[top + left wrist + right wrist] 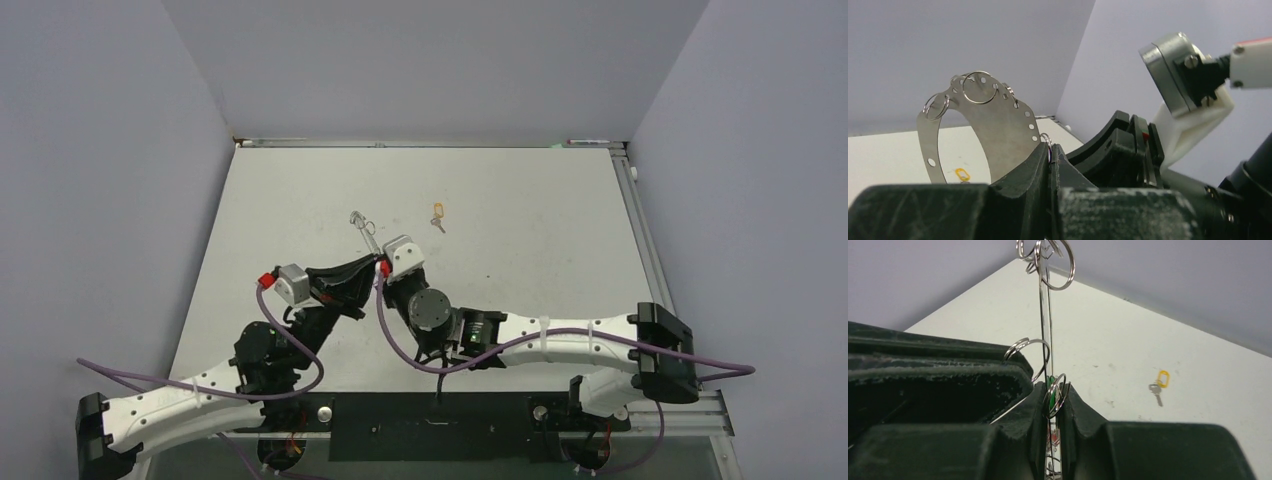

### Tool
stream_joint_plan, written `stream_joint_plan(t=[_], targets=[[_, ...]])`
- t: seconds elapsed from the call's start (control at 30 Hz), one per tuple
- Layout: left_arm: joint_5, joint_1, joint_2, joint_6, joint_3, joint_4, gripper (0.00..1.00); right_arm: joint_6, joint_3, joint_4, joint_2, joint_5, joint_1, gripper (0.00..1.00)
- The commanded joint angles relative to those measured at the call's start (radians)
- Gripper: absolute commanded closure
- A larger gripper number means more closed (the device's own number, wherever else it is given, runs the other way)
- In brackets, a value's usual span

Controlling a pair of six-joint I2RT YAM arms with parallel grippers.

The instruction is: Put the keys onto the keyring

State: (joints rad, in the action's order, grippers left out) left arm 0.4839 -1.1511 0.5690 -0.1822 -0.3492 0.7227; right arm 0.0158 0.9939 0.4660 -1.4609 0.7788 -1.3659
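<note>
The keyring (364,227), a flat shiny metal band with holes and small wire rings, stands upright above the table between both arms. My left gripper (1050,150) is shut on its lower edge, and a small wire ring shows at the fingertips. Seen edge-on in the right wrist view, the keyring (1045,315) runs down into my right gripper (1053,396). That gripper is shut on a small ring with a green tag (1049,386) right against the band. Another key with a yellow tag (437,216) lies loose on the table beyond the grippers.
The two grippers meet fingertip to fingertip near the table's middle (379,267). Grey walls close the table at the back and both sides. Purple cables loop beside both arms.
</note>
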Motion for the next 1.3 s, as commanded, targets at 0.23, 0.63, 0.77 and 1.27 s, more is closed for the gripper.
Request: stream_joint_plan(t=[0.23,0.63,0.77,1.27], targets=[[-0.107,-0.038,-0.081,0.272,-0.185,-0.469,1.0,-0.316,0.202,-0.546,0.055,-0.35,0.118,0.72],[-0.185,-0.036,-0.122,0.218,-0.344,-0.779,1.0,-0.276,0.099,-0.608,0.372,-0.456,0.128,0.3],[-0.236,-0.036,-0.128,0.22,-0.403,-0.904,1.0,-0.241,0.069,-0.581,0.503,-0.497,0.13,0.28],[-0.538,-0.036,-0.101,0.324,-0.497,-1.142,1.0,-0.045,-0.018,-0.44,0.554,-0.719,0.134,0.31]])
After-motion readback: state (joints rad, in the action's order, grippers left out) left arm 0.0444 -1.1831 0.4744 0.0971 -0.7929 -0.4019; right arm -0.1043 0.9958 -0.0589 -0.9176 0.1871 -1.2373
